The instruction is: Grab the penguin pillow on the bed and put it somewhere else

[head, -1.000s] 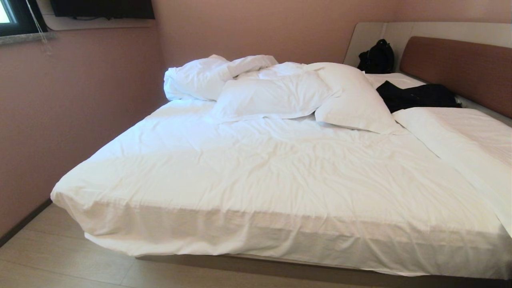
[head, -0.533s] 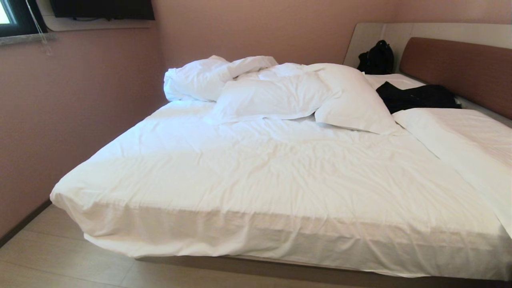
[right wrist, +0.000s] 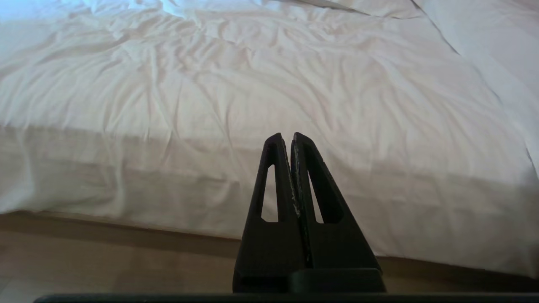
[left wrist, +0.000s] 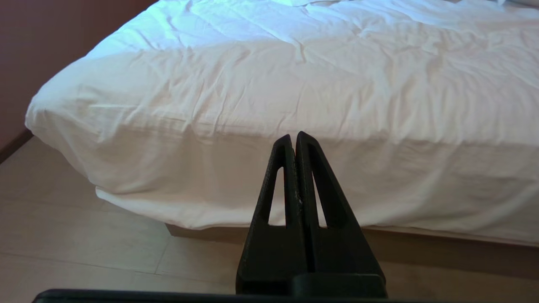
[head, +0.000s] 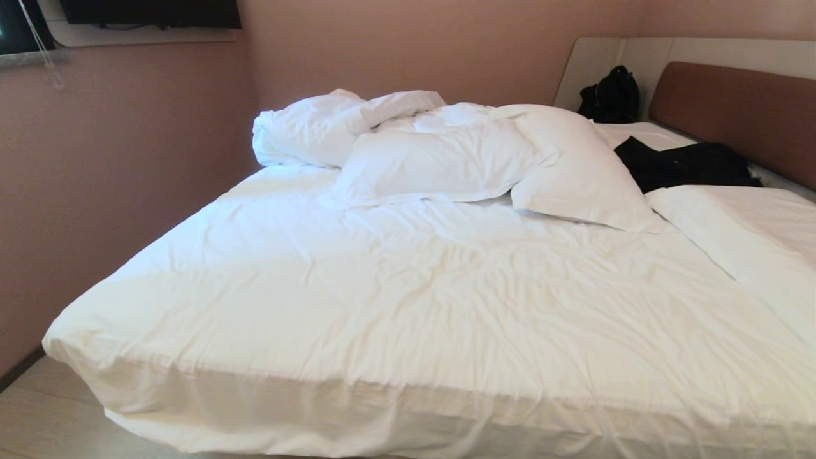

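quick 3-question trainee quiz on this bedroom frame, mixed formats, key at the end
1. True or false: a light-blue penguin pillow shows on the bed.
2. What lies just in front of the brown headboard? A) black clothing B) a red towel C) a laptop
3. Fill in: the left gripper and right gripper both have their fingers ____.

Key:
1. False. Only white pillows and a bunched white duvet show in any view.
2. A, the black clothing; a black bag sits in the corner beyond it.
3. shut; each points at the bed's near edge, holding nothing.
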### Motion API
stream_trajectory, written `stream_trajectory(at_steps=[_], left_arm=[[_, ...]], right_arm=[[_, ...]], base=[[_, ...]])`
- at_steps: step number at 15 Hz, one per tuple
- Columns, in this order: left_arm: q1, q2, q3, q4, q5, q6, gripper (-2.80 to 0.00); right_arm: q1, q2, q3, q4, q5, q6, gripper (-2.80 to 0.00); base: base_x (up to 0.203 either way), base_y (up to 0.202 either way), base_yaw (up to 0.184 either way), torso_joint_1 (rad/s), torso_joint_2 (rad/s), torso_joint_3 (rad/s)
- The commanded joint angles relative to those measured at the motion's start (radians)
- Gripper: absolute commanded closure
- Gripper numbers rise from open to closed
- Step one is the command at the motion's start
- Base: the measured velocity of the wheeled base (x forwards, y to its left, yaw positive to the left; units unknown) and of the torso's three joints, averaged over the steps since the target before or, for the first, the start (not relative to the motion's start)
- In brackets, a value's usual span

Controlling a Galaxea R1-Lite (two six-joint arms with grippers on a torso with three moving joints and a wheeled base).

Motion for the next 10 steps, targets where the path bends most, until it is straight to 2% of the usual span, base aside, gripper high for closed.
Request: stream_trajectory(at_steps=[1,4,10], left_arm=[[0.001,0.0,0.002,0.0,0.0,0.0,0.0],[0.001,0.0,0.002,0.0,0.0,0.0,0.0],[0.001,0.0,0.002,0.0,0.0,0.0,0.0]], right_arm=[[0.001,0.001,0.0,0.0,0.0,0.0,0.0],[0.001,0.001,0.0,-0.002,0.0,0.0,0.0],[0.001,0.001,0.0,0.0,0.0,0.0,0.0]], base=[[0.191,0.0,-0.001,0.007,0.0,0.002],[0.174,0.0,0.0,0.008,0.0,0.002],[0.0,0.0,0.0,0.0,0.0,0.0]])
